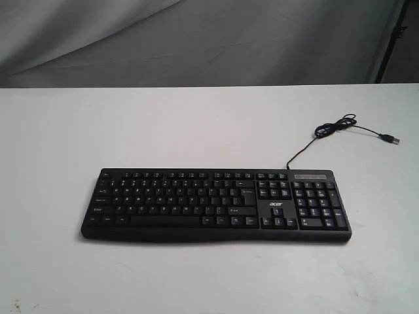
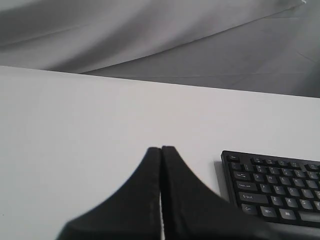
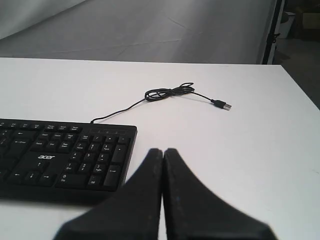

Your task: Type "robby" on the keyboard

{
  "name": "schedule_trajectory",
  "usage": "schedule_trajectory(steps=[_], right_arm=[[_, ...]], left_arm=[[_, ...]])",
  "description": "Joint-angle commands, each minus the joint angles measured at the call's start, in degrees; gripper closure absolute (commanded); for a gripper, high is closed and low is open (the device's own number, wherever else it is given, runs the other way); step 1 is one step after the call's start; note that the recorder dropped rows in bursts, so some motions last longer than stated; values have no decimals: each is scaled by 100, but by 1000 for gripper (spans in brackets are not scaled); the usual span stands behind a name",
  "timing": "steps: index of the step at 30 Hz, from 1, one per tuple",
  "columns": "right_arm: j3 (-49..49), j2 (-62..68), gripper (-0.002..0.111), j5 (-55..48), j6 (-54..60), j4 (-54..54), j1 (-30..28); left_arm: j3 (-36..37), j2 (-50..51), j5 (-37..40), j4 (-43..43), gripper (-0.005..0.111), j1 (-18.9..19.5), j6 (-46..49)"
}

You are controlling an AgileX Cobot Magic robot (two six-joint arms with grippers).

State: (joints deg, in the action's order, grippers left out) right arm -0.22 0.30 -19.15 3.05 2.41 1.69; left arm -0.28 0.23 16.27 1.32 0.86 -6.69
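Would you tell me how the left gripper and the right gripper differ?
The left gripper sits off the keyboard's Ctrl end; the right gripper sits off its number pad end. The right gripper is nearer the USB cable than the left gripper. Both have fingers shut, touching no key.

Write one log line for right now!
keyboard: flat on table | left tool: shut, off keyboard | right tool: shut, off keyboard | cable: unplugged

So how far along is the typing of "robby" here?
Nothing looks done: in the exterior view no arm is over the keyboard and no key is pressed. In hand: the left gripper and right gripper are both shut, held off the keyboard's two ends, plausibly ready to poke. Left: all five letters. The USB plug lies unconnected, so no typed output can be checked.
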Motion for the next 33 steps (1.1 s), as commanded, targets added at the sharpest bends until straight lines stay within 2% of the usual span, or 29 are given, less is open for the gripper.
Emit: schedule_trajectory(steps=[1, 16, 22, 24, 28, 33], right_arm=[[22, -30, 108, 0, -10, -26, -55], [-5, -30, 108, -145, -10, -55, -55], [-1085, -5, 108, -640, -10, -176, -55], [-1476, 236, 108, -686, -10, -288, -55], [-2580, 1593, 108, -765, -10, -285, -55], [-2925, 2906, 108, -844, -382, 27, -6]], left_arm=[[28, -23, -14, -54, 107, -20, -26], [28, -23, -14, -54, 107, -20, -26], [28, -23, -14, -54, 107, -20, -26], [28, -23, -14, -54, 107, -20, -26], [28, -23, -14, -54, 107, -20, -26], [28, -23, -14, -54, 107, -20, -26]])
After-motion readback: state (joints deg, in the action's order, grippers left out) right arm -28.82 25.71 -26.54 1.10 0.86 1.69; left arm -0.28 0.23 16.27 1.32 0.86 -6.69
